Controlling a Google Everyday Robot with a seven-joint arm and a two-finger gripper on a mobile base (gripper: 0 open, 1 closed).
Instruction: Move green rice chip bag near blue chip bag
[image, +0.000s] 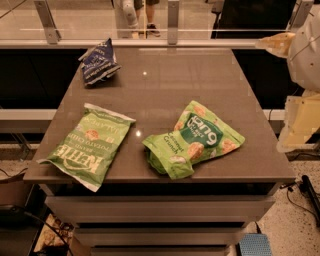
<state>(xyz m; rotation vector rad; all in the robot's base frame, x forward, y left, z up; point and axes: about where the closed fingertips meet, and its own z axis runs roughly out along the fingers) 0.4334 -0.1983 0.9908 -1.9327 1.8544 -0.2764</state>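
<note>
The green rice chip bag (195, 139) lies crumpled on the brown table (170, 80), front right of centre, logo facing up. The blue chip bag (99, 64) lies at the table's far left corner. My gripper (276, 43) shows as a cream-coloured piece at the right edge of the camera view, beyond the table's far right corner. It is well apart from both bags and holds nothing that I can see.
A flatter light green KETTLE bag (89, 147) lies at the table's front left. The cream arm body (302, 120) stands beside the table's right edge. A glass railing (172, 22) runs behind the table. Drawers sit below the tabletop.
</note>
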